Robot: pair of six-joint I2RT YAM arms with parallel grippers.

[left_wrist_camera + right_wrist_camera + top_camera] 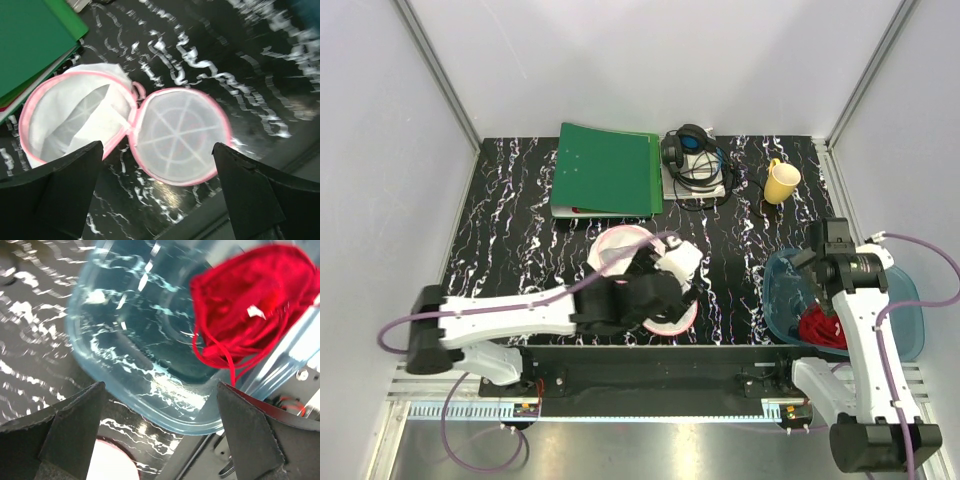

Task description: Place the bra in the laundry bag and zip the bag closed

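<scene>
Directly beneath the left claw (157, 150), whose fingers are spread wide with nothing between them, the laundry bag (175, 135) is laid open on the black marbled table (210, 60). Its two pink-trimmed round halves lie side by side and are joined at a hinge, and it is judged to be left unfolded so that the garment can be dropped in from above. Beyond the right claw (161, 387), off toward its right-hand finger, the red bra (250, 305) is bunched at one side of a translucent blue tray (125, 340), with a thin strap looped down toward the rim. This claw is likewise released and empty, and appears to be held over the tray in readiness for a pickup, the garment not yet being gripped. In the overhead view most of the bag is covered by the left arm (520, 315), and part of the bra by the right arm (865, 340). The zip puller cannot be made out. The bra's far edge is cut off in the right wrist view, and the table beyond the left claw is blurred. Only a corner of a green folder (30, 40) is seen beside the bag's left half.
</scene>
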